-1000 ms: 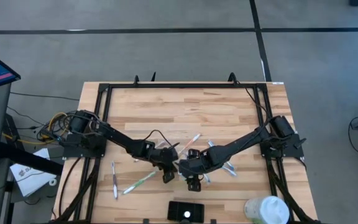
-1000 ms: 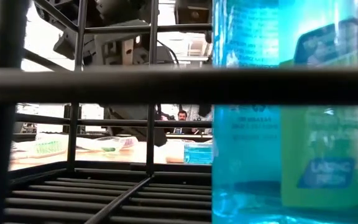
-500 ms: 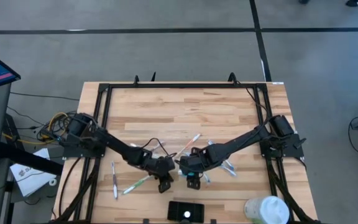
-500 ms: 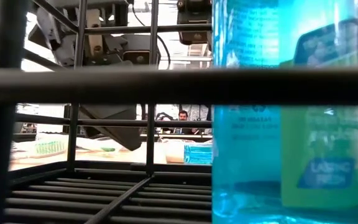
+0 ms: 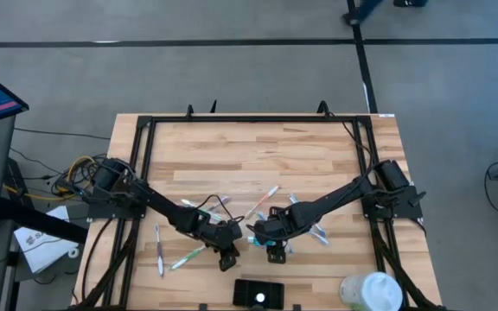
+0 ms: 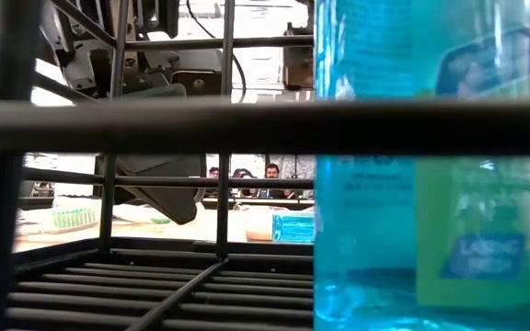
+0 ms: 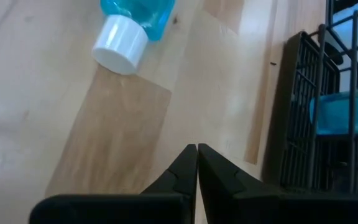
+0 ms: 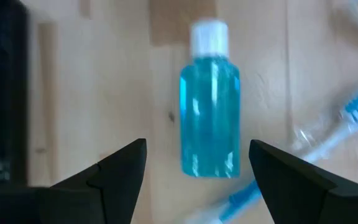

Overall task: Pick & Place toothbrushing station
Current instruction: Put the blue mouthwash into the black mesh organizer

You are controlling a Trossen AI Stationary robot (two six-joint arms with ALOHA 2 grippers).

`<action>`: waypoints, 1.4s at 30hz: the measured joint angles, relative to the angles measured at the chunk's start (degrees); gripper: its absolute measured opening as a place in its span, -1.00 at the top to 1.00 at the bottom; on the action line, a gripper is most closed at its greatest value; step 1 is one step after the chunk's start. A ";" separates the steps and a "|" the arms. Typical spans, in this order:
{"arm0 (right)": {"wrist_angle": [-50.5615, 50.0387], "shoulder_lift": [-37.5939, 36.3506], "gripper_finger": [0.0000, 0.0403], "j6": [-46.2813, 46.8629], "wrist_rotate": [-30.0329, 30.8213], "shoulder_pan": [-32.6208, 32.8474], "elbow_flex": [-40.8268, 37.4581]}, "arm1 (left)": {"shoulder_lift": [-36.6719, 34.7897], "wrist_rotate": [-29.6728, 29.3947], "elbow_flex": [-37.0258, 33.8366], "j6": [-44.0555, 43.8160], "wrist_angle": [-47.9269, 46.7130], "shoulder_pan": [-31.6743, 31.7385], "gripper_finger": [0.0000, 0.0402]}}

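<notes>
Desk [image 5: 258, 151]: pale wooden top with a black frame around its edge.
Toothbrushing station [image 5: 258, 293]: low black wire holder at the desk's near edge, midway along it; its dark grid wall [image 7: 303, 118] shows in the left wrist view.
Left tool [image 5: 228, 260]: just beyond the toothbrushing station, toward its left end; fingers [image 7: 185, 171] pressed together, holding nothing, low over bare wood.
Right tool [image 5: 273, 255]: just beyond the toothbrushing station, toward its right end; fingers [image 8: 120, 168] spread, poised over the small blue bottle.
Small blue bottle [image 8: 209, 112]: lying flat on the desk near the toothbrushing station, white cap on.
Toothbrushes [image 5: 193, 254]: several scattered beyond the toothbrushing station.
</notes>
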 joint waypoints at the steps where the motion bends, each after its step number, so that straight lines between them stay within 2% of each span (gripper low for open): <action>1: 0.65 0.00 -0.37 -0.05 0.02 0.00 0.00 | 0.00 0.00 0.00 -0.05 0.00 0.00 0.96; 16: 2.79 -0.02 -0.37 -3.35 1.66 -1.57 -0.93 | -0.02 -0.10 0.00 -0.14 0.02 0.44 0.96; 28: 4.44 0.00 -0.37 0.06 1.72 -0.05 -4.93 | -0.04 -0.10 -0.01 0.00 0.03 0.47 0.96; 42: 6.33 0.66 -0.37 0.10 1.68 -0.39 -4.87 | -0.07 0.37 -0.68 -0.01 0.99 1.60 0.96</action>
